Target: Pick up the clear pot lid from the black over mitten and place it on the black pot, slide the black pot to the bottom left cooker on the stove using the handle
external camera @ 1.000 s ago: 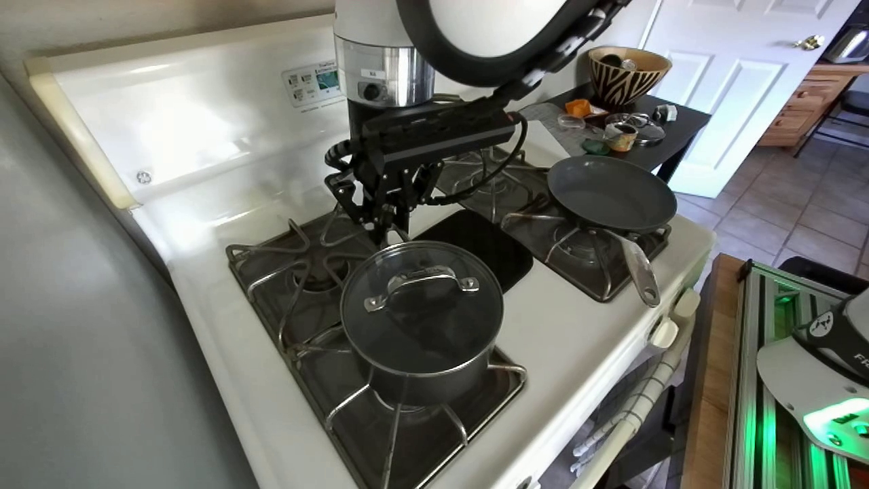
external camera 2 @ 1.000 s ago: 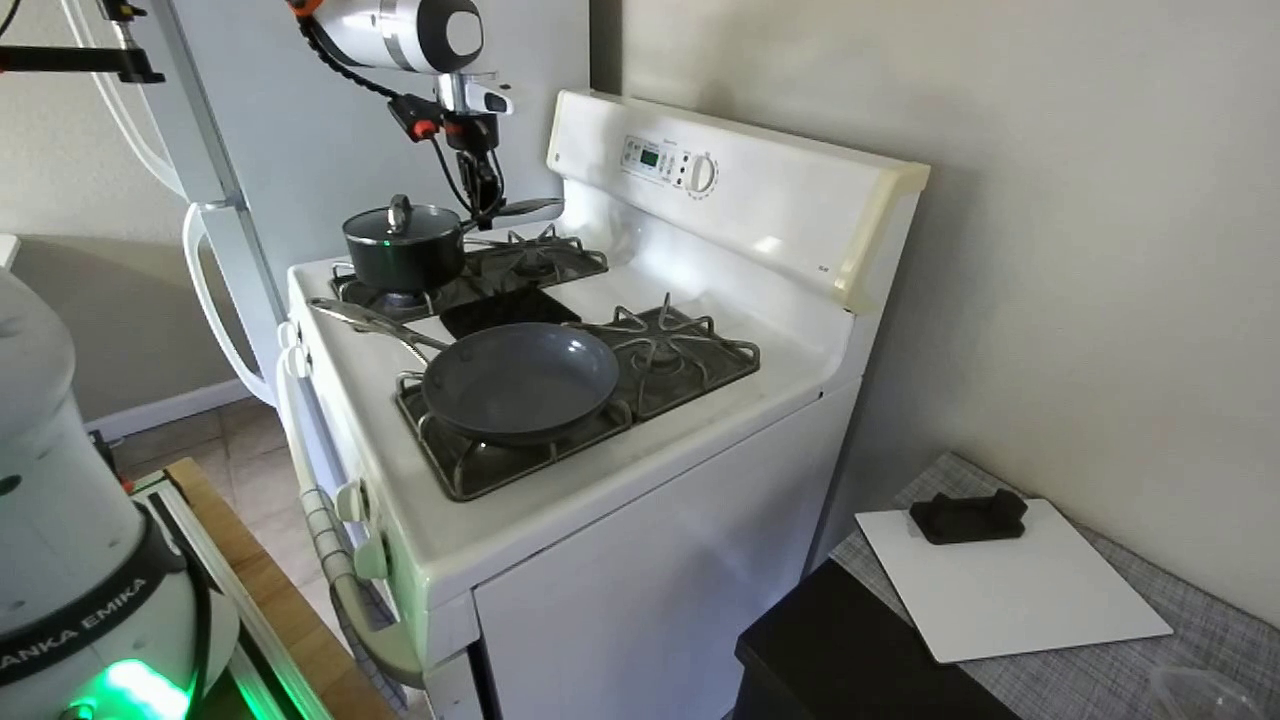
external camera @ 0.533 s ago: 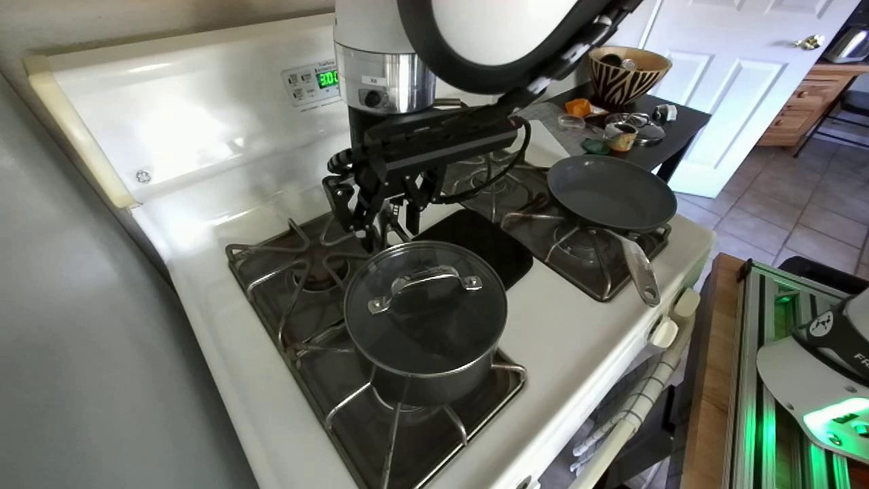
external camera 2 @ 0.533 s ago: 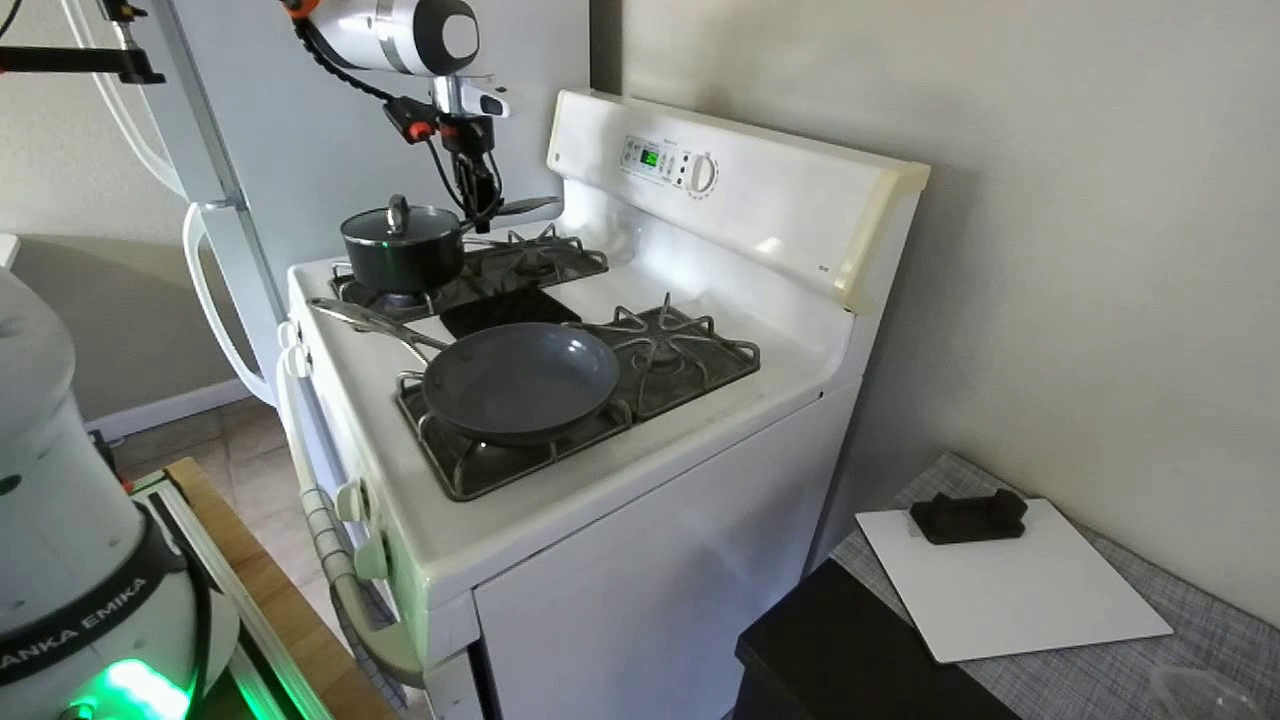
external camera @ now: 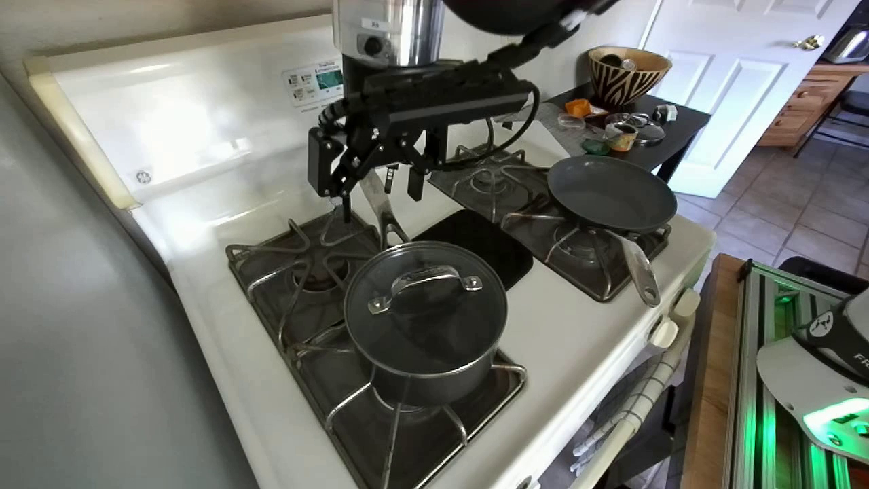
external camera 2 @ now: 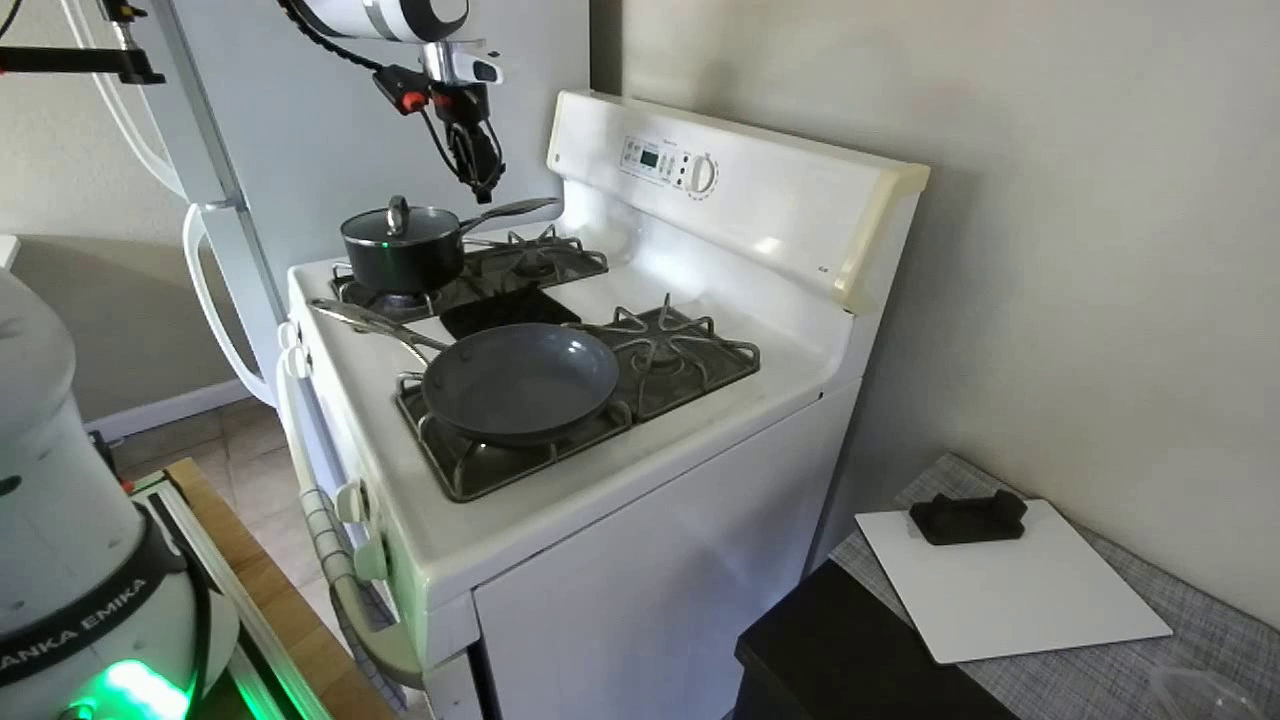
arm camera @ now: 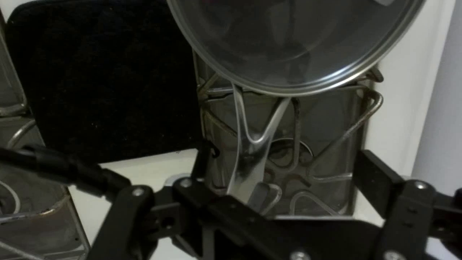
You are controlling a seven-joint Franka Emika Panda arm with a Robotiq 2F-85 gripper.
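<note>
Gripper (external camera: 381, 206) is lifting off the pot handle (external camera 2: 515, 208), its fingers (arm camera: 377, 180) spreading wide and holding nothing, hanging just above the metal. So the handle work is probably wrapping up and only the retreat is remaining. Black pot (external camera 2: 405, 265) is sitting over the front burner (external camera: 421, 441) on the fridge (external camera 2: 290, 150) side (I'm reading that as the task's bottom left), with the clear lid (external camera: 428, 319) covering it and looking level. Black mitten (arm camera: 104, 83) is lying near the pot, bearing no lid. Versus half a second ago: gripper is standing higher, fingers are sitting farther apart, more handle is showing; pot and lid are keeping their place; stove display (external camera: 330, 79) is reading dark instead of glowing green.
</note>
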